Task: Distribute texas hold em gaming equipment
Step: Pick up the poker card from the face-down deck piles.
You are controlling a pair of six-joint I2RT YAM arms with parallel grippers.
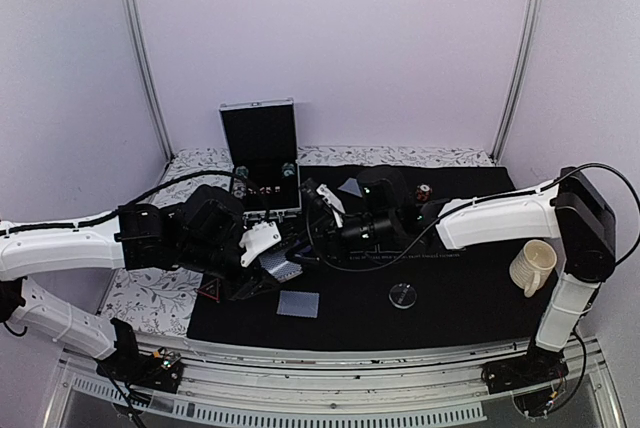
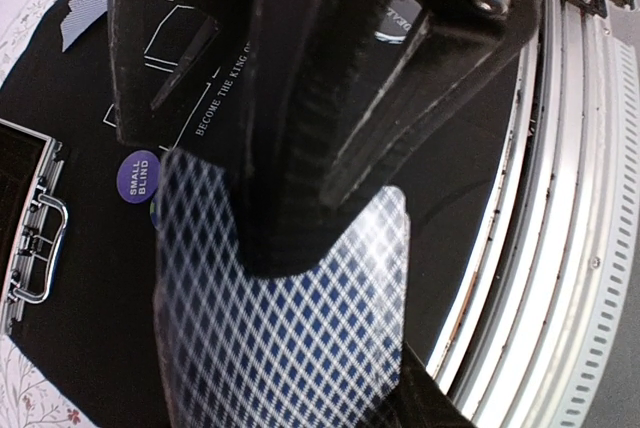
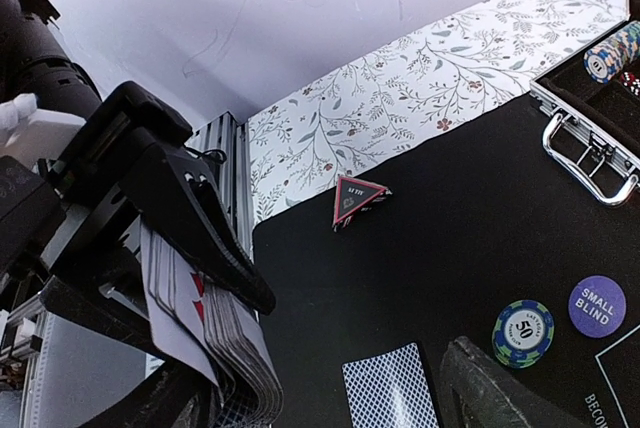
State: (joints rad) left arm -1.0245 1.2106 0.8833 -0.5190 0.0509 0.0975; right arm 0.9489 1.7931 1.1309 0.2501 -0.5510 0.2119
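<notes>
Left wrist: left end effector [image 2: 345, 320] covers much of the deck [image 2: 255, 353].

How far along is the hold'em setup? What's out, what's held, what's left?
Early stage. Laid out: the near card, the far card, the small blind button, a green chip, the red triangle marker and the clear disc. In hand: the left gripper grips the deck. Left: dealing that deck, plus the chips in the open case.
</notes>
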